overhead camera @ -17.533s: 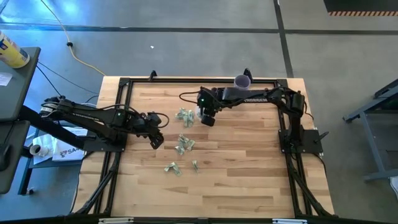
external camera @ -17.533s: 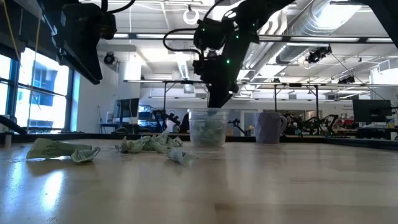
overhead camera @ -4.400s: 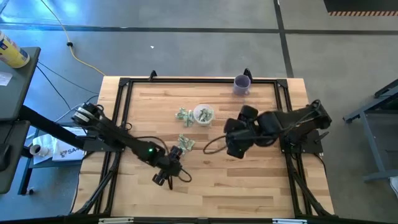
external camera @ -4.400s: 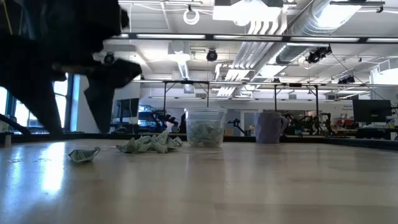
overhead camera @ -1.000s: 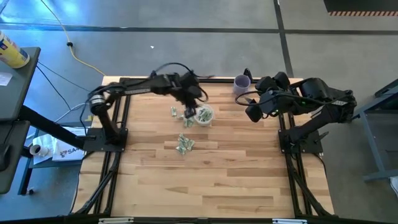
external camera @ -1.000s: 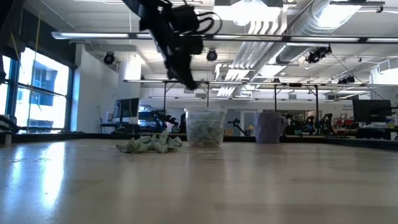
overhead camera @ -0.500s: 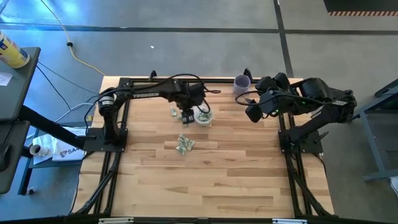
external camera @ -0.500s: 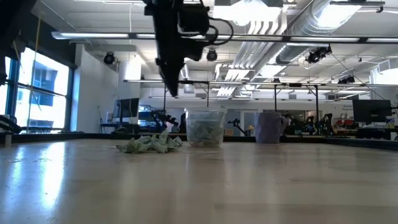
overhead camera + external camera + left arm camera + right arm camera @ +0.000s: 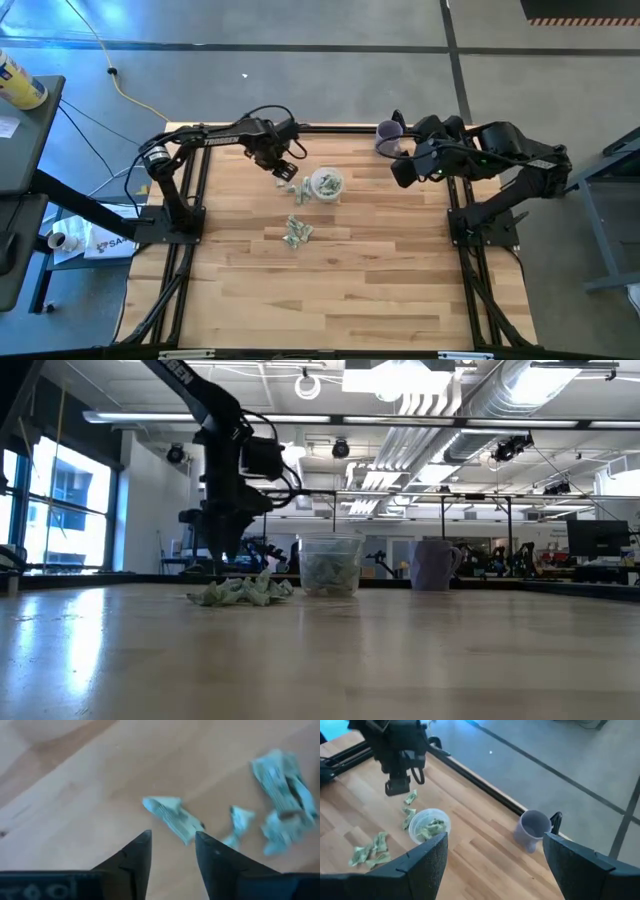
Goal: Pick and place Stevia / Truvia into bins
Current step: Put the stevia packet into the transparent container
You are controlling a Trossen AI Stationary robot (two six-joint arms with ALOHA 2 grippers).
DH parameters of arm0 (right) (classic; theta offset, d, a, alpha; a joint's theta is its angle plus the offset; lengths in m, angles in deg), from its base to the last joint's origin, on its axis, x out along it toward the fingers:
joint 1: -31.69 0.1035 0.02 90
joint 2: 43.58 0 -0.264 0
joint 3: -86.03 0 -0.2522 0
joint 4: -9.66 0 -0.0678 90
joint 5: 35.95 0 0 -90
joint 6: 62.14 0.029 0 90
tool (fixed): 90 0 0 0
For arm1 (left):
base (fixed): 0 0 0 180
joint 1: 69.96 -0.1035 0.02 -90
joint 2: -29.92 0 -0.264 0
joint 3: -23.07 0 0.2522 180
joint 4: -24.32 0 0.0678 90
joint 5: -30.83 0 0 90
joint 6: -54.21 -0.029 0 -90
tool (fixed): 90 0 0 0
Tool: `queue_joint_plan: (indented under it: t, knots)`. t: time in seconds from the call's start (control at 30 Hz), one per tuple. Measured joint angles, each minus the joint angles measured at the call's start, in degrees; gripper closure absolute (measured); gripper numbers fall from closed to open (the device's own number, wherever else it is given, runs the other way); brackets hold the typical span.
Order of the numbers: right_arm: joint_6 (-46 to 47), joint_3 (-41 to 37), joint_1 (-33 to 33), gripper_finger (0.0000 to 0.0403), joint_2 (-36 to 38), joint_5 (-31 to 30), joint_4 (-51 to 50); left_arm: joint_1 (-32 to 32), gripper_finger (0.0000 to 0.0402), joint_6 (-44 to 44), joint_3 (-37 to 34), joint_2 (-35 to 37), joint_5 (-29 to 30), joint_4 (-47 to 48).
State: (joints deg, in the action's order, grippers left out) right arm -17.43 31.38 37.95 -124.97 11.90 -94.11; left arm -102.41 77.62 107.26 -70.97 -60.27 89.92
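Left gripper [image 9: 172, 851] open, over crumpled pale-green packets [image 9: 172, 817]

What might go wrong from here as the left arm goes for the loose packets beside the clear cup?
The left gripper, jaws open, hovers over a small cluster of packets close beside the clear cup, so a descent could nudge the cup. The packets look crumpled and overlapping, so it may grab several or pinch only a corner. The right gripper waits near the purple cup.
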Motion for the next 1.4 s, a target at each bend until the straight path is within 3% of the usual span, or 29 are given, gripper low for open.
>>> queue_joint_plan:
  t: [0.2,0.43,0.53,0.67,0.73,0.9,1.03,1.13,1.4]
  knots:
    - [-0.1,0.0,0.0,0.0089,0.0,-1.0,0.0,0.2,0.0213,2.3,-4.0,-1.3,3.9,-8.1]
    - [-0.2,0.0,0.0,0.0089,0.0,-1.9,0.0,-0.3,0.0215,0.9,-6.7,-5.1,-2.6,-8.9]
    - [-0.2,0.0,0.0,0.0089,0.0,-2.7,0.0,-0.2,0.0258,-1.0,-6.7,-6.1,-1.9,-7.8]
    - [-0.2,0.0,0.0,0.0089,0.0,-3.2,0.0,-0.2,0.0361,-5.0,-6.7,-5.9,0.3,-5.5]
    - [-0.2,0.0,0.0,0.0089,0.0,-3.3,0.0,-0.2,0.0381,-7.0,-6.9,-4.9,1.0,-3.1]
    - [-0.2,0.0,0.0,0.0089,0.0,-3.2,0.0,0.8,0.0371,-8.2,-3.5,0.4,-0.7,-0.4]
    - [-0.4,0.0,0.0,0.0089,0.0,-3.2,0.0,4.7,0.0381,-9.3,2.5,7.1,-7.4,-8.3]
    - [-1.2,0.0,0.0,0.0089,0.0,-3.3,0.0,9.5,0.0380,-10.7,7.1,8.6,-4.2,-17.0]
    - [-1.1,0.0,0.0,0.0089,0.0,-3.0,0.0,15.8,0.0360,-14.2,11.6,-3.1,0.6,-18.4]
